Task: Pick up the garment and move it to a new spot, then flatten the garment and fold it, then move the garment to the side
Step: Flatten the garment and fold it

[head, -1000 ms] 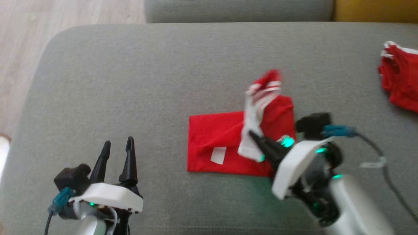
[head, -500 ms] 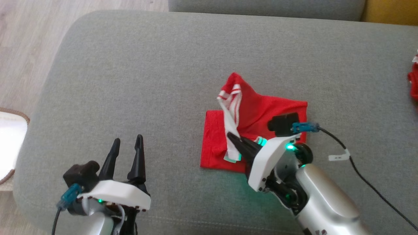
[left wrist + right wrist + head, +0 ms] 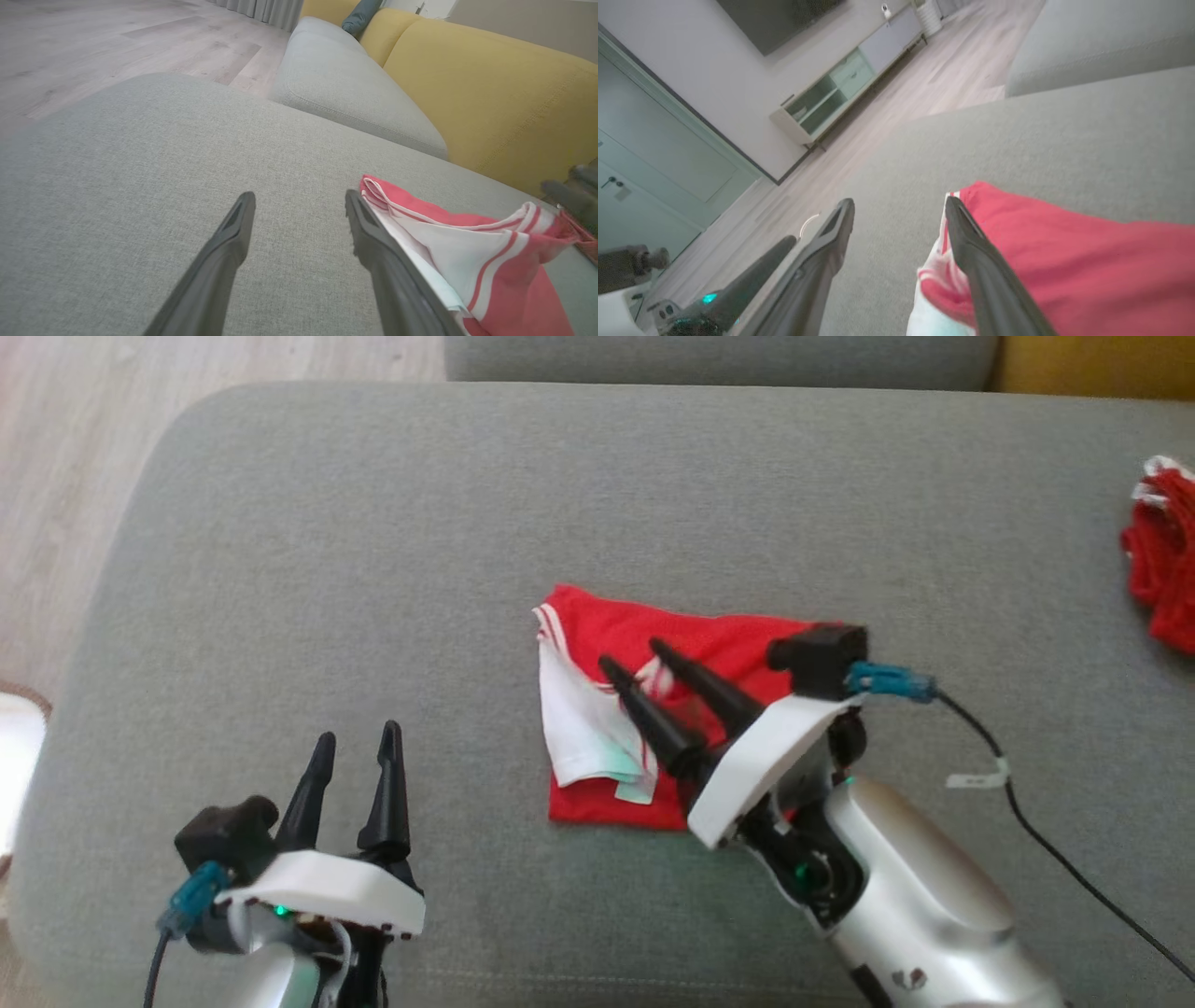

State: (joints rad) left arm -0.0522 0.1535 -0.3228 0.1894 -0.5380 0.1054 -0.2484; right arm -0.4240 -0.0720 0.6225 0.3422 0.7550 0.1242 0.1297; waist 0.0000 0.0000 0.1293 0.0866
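The garment [image 3: 583, 714] is red with white striped trim and lies folded near the middle of the grey cushion [image 3: 373, 523]. Its white part is laid over the left side. My right gripper [image 3: 633, 653] hovers over the garment with its jaws open and nothing between them. In the right wrist view the right gripper [image 3: 900, 201] stands spread, and its right finger is over the garment's [image 3: 1064, 252] edge. My left gripper [image 3: 358, 733] is open over bare cushion at the lower left, well apart from the cloth. From the left wrist view the left gripper [image 3: 299, 196] sits just left of the garment [image 3: 467, 252].
Another red cloth [image 3: 1162, 551] lies at the cushion's right edge. A second grey cushion [image 3: 336, 79] and a yellow backrest [image 3: 490, 93] stand beyond. Wooden floor [image 3: 56, 429] lies past the cushion's left edge. A black cable [image 3: 1027, 821] trails from my right wrist.
My right gripper carried the white-trimmed flap leftward across the red cloth, then opened and let it go; the flap now is still bunched up. The head camera shifted a little. My left arm stayed put.
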